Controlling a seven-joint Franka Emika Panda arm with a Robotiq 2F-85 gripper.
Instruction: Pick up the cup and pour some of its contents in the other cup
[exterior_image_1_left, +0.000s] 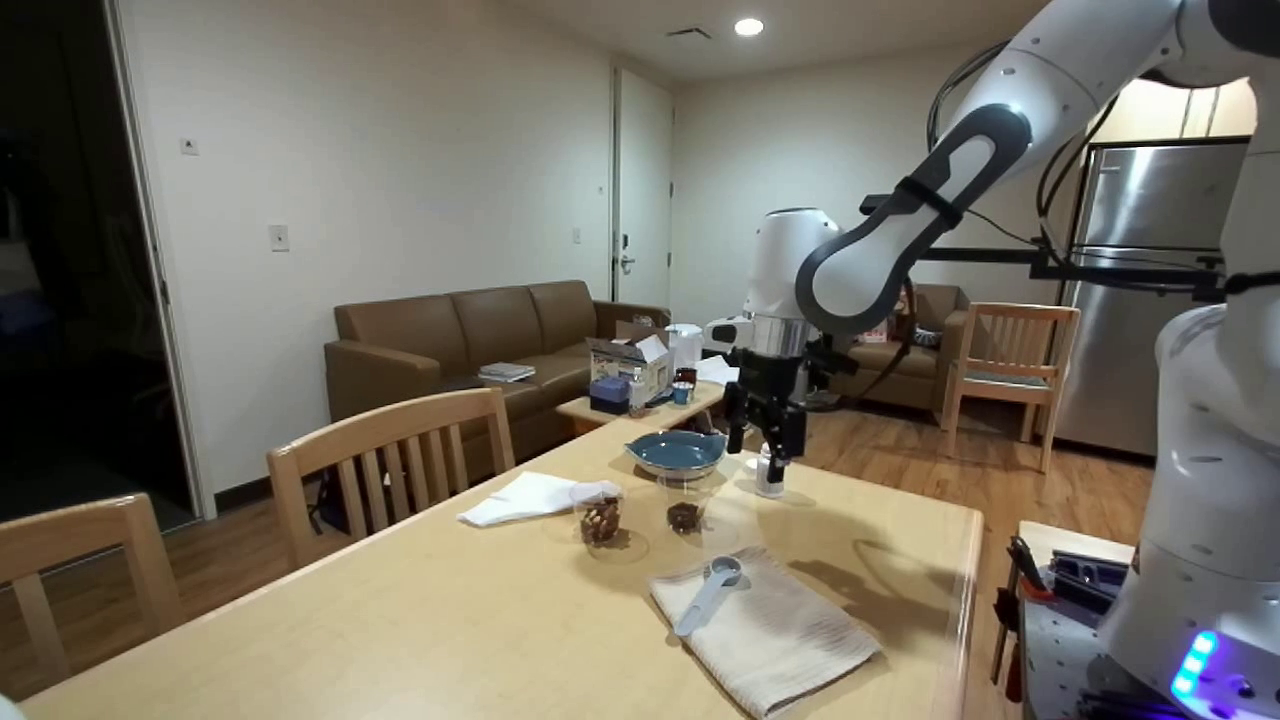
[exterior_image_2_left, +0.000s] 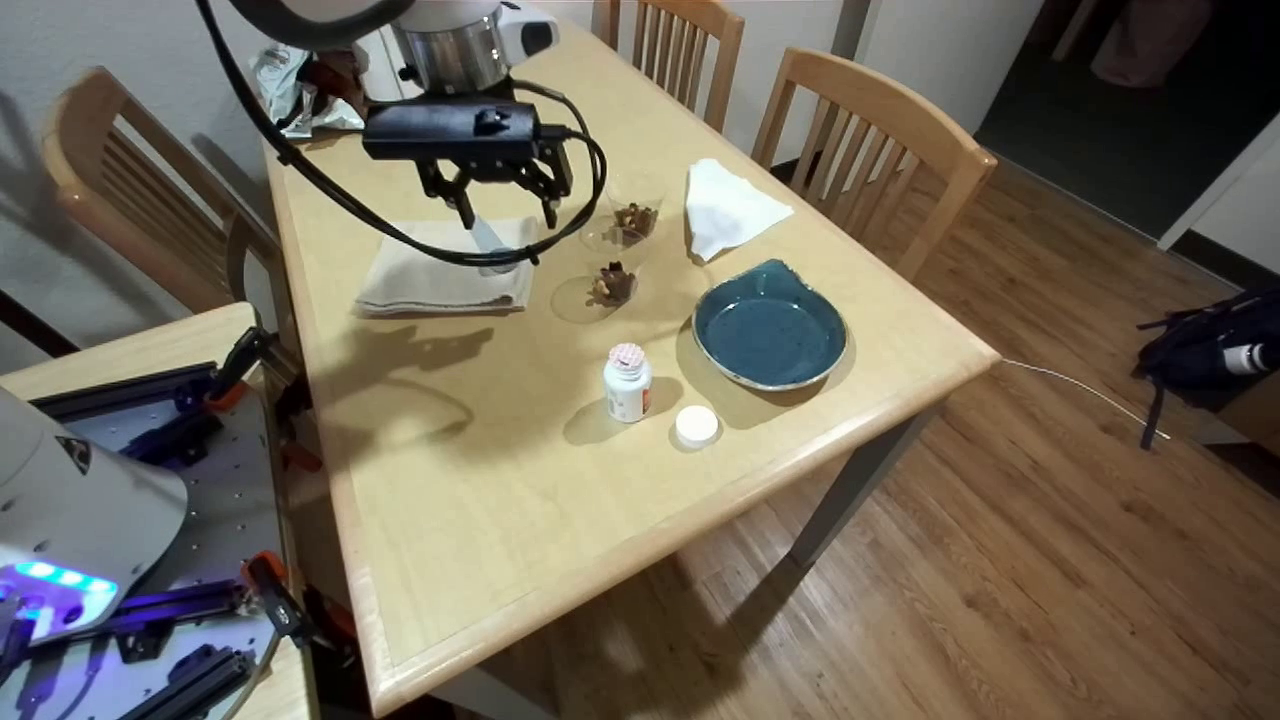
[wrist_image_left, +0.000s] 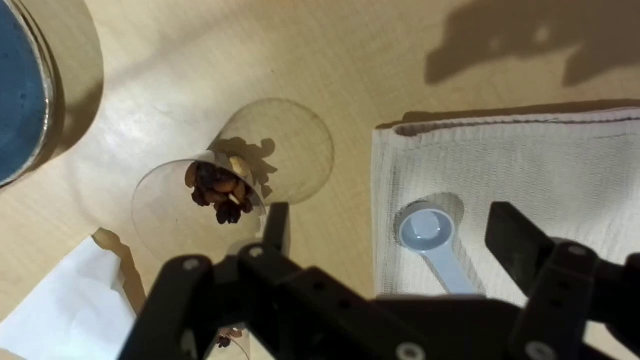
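Two clear cups hold brown nuts and dried fruit and stand upright on the table. The cup by the blue dish (exterior_image_1_left: 685, 516) (exterior_image_2_left: 614, 285) has a smaller pile; it also shows in the wrist view (wrist_image_left: 220, 192). The cup by the white napkin (exterior_image_1_left: 601, 520) (exterior_image_2_left: 634, 218) seems fuller; in the wrist view only a bit of it (wrist_image_left: 231, 338) shows at the bottom, behind the gripper. My gripper (exterior_image_1_left: 757, 455) (exterior_image_2_left: 508, 218) is open and empty, well above the table. In the wrist view the gripper (wrist_image_left: 395, 225) spans a blue scoop below, with the left finger near the cup's rim.
The blue scoop (exterior_image_1_left: 708, 597) (wrist_image_left: 425, 230) lies on a folded beige cloth (exterior_image_1_left: 790, 640) (exterior_image_2_left: 440, 285). A blue dish (exterior_image_1_left: 680, 450) (exterior_image_2_left: 770, 330), a white bottle (exterior_image_2_left: 627, 385), a white cap (exterior_image_2_left: 696, 427) and a white napkin (exterior_image_1_left: 530, 497) (exterior_image_2_left: 730, 208) are on the table.
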